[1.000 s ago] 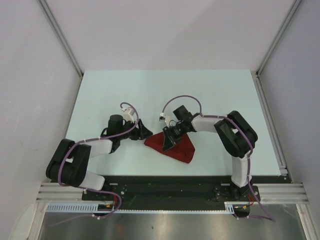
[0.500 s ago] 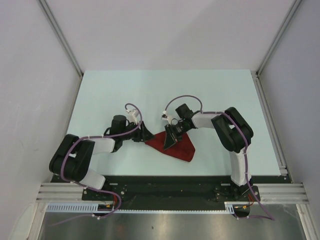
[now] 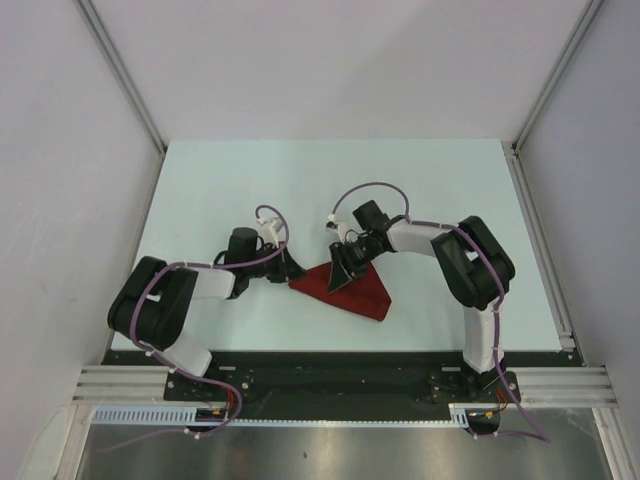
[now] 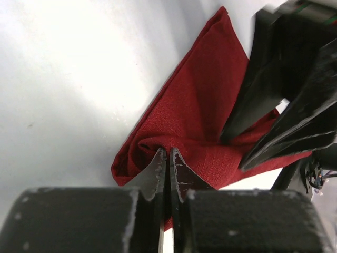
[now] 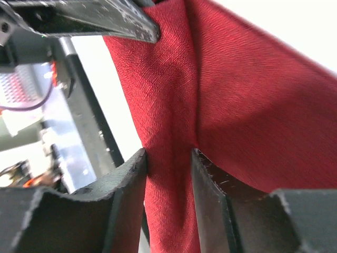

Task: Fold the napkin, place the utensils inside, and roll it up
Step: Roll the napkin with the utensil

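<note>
Presently, the napkin lies folded on the table as a flattened, roughly triangular packet that reaches both sets of jaws. In the top view its long axis runs slantwise from a narrow corner at the left gripper toward the near right. It ends in a blunter, wider end beyond the right gripper, on the side away from the left jaws. The left jaws are fully closed, fingertips meeting with no visible gap, and they pinch the bunched corner of the cloth. In the left wrist view the napkin extends ahead and to the right of the left gripper and tapers to a point well in front of the jaws, with a folded edge along its left side. The right gripper comes down onto the cloth just ahead and to the right of the left jaws. In the right wrist view the right gripper stands part open and straddles a raised fold. The napkin fills the gap between the fingers, and a crease runs forward from the inner edge of the right-hand finger.
</note>
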Motion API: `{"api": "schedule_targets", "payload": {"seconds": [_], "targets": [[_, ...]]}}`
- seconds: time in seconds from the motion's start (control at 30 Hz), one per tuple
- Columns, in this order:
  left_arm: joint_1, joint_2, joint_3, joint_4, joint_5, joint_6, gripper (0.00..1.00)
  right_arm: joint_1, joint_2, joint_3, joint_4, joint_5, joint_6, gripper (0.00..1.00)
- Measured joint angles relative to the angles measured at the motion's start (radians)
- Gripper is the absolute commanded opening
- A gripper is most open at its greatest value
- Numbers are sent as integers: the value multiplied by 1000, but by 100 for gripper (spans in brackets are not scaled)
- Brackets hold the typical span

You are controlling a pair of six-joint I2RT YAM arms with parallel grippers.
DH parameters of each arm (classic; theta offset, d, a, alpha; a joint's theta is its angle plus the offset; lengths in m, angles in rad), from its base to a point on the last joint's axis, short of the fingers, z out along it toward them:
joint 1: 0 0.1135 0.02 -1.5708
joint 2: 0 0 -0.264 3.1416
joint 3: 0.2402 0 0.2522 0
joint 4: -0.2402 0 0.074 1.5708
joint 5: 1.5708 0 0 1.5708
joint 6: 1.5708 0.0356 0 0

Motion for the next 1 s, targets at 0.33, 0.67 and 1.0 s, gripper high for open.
{"api": "schedule_targets", "payload": {"seconds": [0.33,0.67,1.0], "targets": [[0,18,13,-12,0,0,1,161,-312,-35,26,500,-71,50],[-1,24,19,-20,0,0,0,360,-291,-54,41,742,-171,50],[-1,24,24,-29,0,0,0,388,-227,-54,23,823,-208,50]]}}
